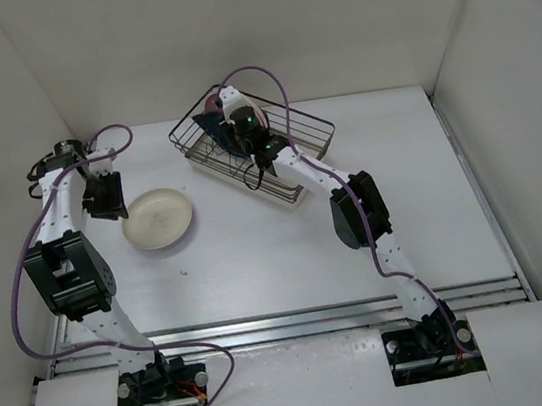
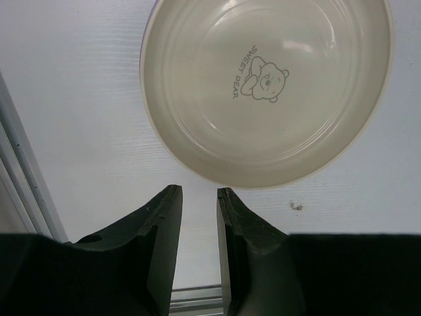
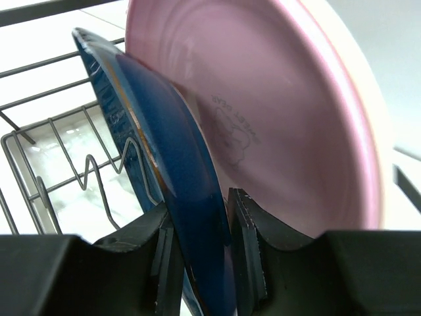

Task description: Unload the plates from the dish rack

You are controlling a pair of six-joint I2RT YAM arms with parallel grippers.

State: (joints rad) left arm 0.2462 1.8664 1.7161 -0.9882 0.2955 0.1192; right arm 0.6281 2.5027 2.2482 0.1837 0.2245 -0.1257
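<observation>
— Where are we holding the right claw (image 3: 200, 210)?
— We are pinching the dark blue plate (image 3: 164, 145) with it. The plate is standing on edge in the dish rack (image 3: 39, 141), with the pink plate (image 3: 289, 118) just behind.
— And the left claw (image 2: 199, 197)?
— We are hovering it slightly parted, gripping nothing, just beside the cream plate (image 2: 263, 85), which is lying flat on the surface (image 2: 79, 99).
</observation>
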